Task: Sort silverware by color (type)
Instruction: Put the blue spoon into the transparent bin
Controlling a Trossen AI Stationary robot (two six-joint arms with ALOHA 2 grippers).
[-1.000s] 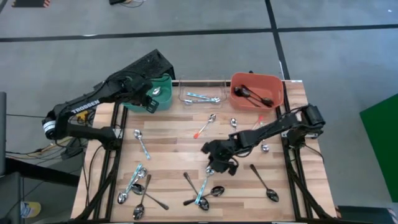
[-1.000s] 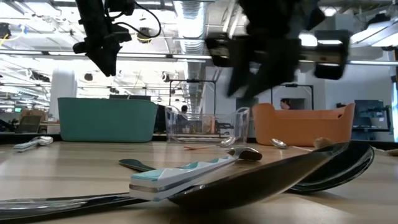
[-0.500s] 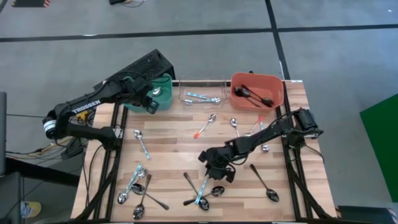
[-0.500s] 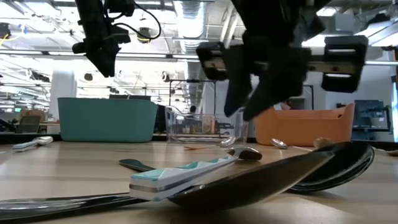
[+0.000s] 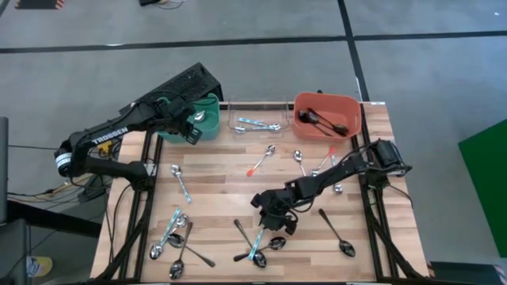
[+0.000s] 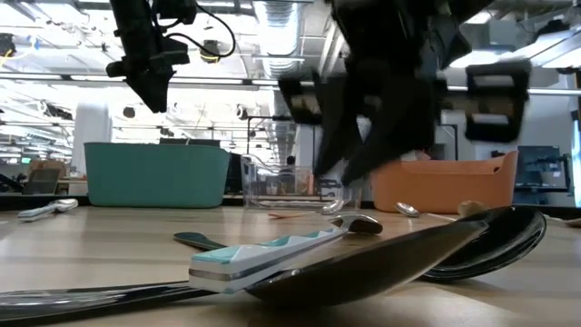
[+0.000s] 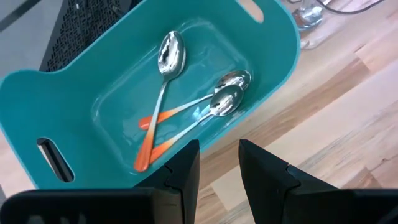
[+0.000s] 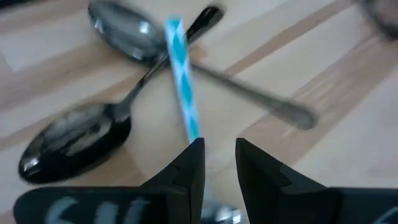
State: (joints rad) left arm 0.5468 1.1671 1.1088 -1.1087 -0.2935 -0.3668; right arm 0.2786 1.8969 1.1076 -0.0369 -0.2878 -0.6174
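My left gripper (image 7: 219, 174) hangs open over the teal bin (image 5: 207, 109), where three orange-handled spoons (image 7: 186, 112) lie. My right gripper (image 5: 272, 215) is open, low over a heap of crossed spoons (image 5: 257, 241) near the table's front edge. There a teal-striped handle (image 8: 181, 81) runs toward the gap between its fingers, lying over two dark spoons (image 8: 74, 140). In the low view the right gripper (image 6: 349, 168) is still above the tabletop. More spoons lie loose on the table: an orange-handled one (image 5: 261, 161), a teal one (image 5: 181, 182) and a dark one (image 5: 337, 232).
A clear bin (image 5: 257, 120) with teal spoons and an orange bin (image 5: 348, 111) with dark spoons stand along the far edge. Another heap of spoons (image 5: 174, 237) lies at the near left corner. Bare wood shows in the table's middle.
My right gripper has come down and moved toward the table's near edge, closer to the heap of crossed spoons. Its finger gap looks unchanged. The spoons have kept their places.
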